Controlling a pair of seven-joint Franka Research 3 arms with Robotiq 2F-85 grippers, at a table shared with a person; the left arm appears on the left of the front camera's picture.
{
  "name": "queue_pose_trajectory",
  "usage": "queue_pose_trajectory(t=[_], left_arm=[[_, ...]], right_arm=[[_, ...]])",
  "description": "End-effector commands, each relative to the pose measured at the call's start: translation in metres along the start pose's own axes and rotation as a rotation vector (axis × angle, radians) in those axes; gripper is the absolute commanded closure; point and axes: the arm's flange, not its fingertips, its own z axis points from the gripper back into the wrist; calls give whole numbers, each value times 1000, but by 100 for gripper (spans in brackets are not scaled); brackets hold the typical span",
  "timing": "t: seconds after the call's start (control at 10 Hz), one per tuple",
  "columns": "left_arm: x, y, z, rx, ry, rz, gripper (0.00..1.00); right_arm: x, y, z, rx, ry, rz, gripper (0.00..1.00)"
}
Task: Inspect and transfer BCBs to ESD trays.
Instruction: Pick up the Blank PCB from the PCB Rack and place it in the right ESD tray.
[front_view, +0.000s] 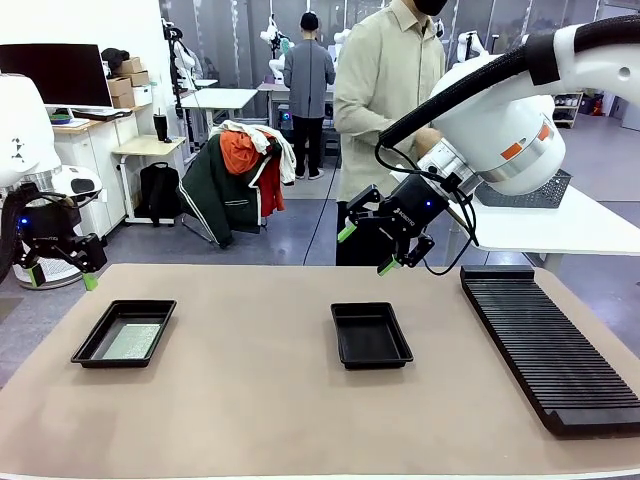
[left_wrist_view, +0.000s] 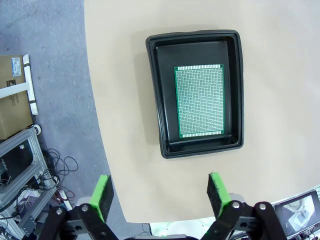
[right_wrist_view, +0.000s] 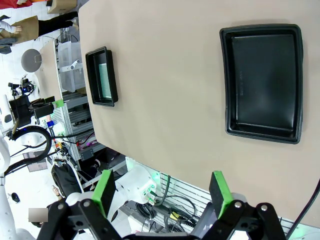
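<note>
Two black ESD trays lie on the tan table mat. The left tray (front_view: 124, 332) (left_wrist_view: 198, 93) (right_wrist_view: 102, 76) holds one green dotted BCB (front_view: 133, 341) (left_wrist_view: 199, 102) flat on its floor. The middle tray (front_view: 370, 334) (right_wrist_view: 263, 82) has a bare black floor. My left gripper (front_view: 62, 274) (left_wrist_view: 159, 197) hovers open above the table's left near corner, short of the left tray, nothing between its green pads. My right gripper (front_view: 368, 250) (right_wrist_view: 162, 191) hangs open in the air above and on the near side of the middle tray, holding nothing.
A long black ribbed slotted rack (front_view: 549, 342) lies along the table's right side. A person (front_view: 385, 90) stands at the far side by a white side table carrying a grey mesh basket (front_view: 528, 192). Open mat lies between the two trays.
</note>
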Motion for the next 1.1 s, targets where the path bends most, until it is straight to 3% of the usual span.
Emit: queue_pose_trajectory(t=[0.0,1.0], left_arm=[[-1,1,-3,-6,-7,-6,0],[-1,1,-3,-6,-7,-6,0]], right_arm=[[2,1,0,-18,-1,1,0],[2,1,0,-18,-1,1,0]])
